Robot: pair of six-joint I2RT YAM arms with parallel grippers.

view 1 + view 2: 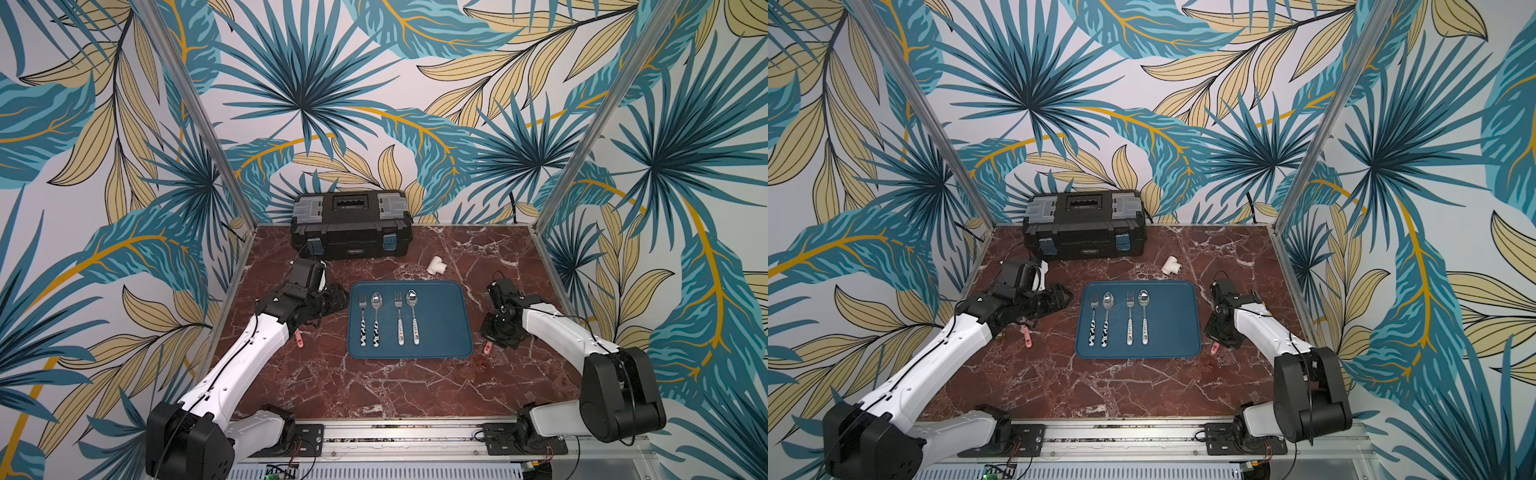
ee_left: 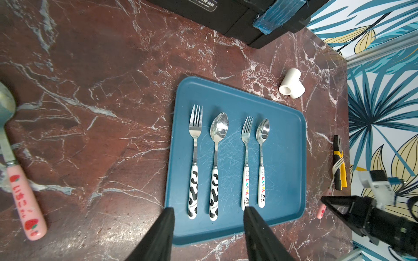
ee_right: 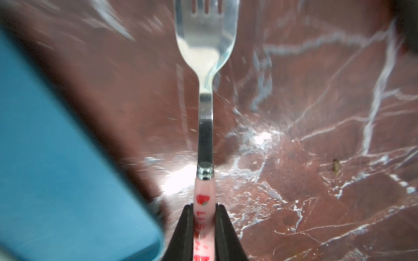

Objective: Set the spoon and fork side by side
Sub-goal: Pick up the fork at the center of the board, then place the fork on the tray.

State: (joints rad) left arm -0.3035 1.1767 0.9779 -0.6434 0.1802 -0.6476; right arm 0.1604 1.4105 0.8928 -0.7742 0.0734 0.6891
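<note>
Pink fork (image 3: 204,126) is clamped by its handle in right gripper (image 3: 204,206) in right wrist view, just beside blue tray (image 3: 56,169); I judge best to lift it level & slow, w/o twisting. Left wrist view: left gripper (image 2: 208,209) has jaws apart, empty, and pink spoon (image 2: 22,192) lies on bench (image 2: 101,90) beyond tray's left edge. In a top view, bench is red-brown marble, black toolbox (image 1: 351,232) at far edge, leaf-print walls (image 1: 332,83) around.

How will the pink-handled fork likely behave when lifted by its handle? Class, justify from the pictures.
Probably stiff: the pink-handled fork has a straight metal neck. Possibly slippery: its glossy, rounded handle sits in the narrow grip of the right end effector. Gripped far from its metal head, it may pivot downward.
</note>
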